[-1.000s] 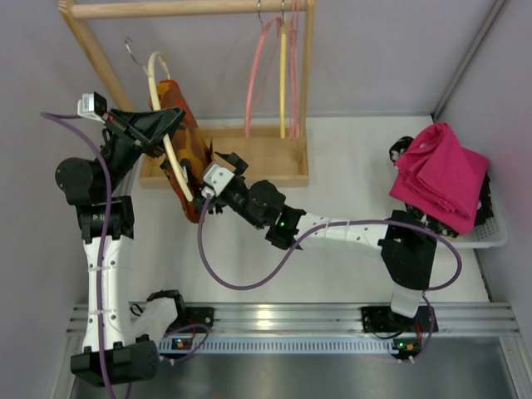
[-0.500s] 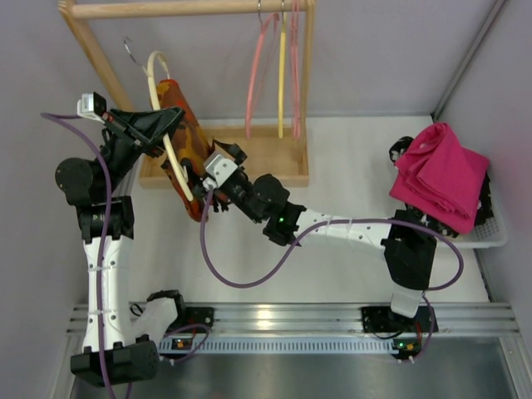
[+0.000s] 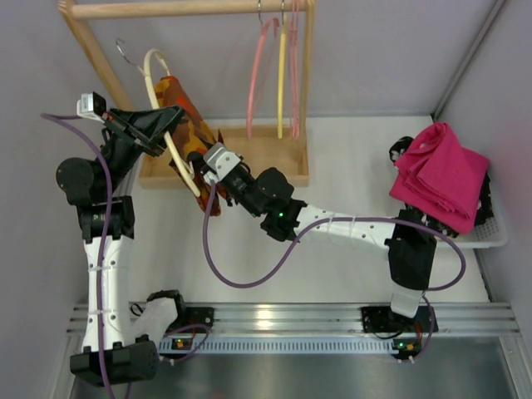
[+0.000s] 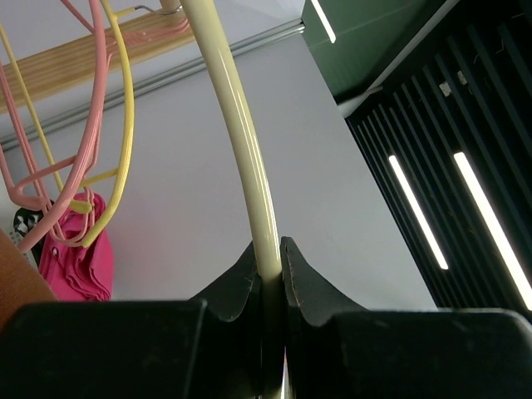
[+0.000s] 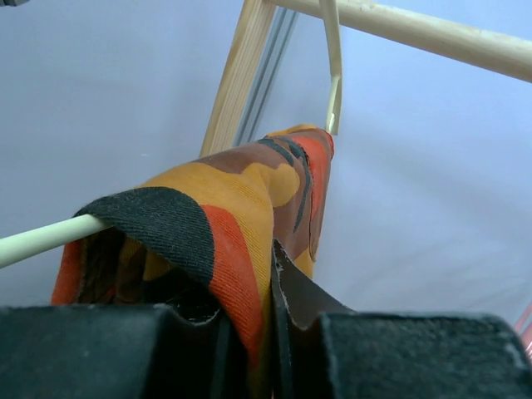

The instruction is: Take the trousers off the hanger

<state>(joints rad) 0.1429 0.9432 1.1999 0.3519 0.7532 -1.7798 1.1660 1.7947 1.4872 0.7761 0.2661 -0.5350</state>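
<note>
Your L gripper is clamped on the hanger rod. R gripper pinches the trousers, draped over it.

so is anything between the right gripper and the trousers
Nothing; in the right wrist view the right gripper is shut on the trousers, which drape over the hanger.

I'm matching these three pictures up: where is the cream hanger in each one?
Top external: the hanger runs diagonally at upper left, below the wooden rail.
Left wrist: the hanger rises at centre from the left tool; rail upper left.
Right wrist: the hanger at left, trousers draped over it; rail top right.
Shared landmark: the wooden rail.
</note>
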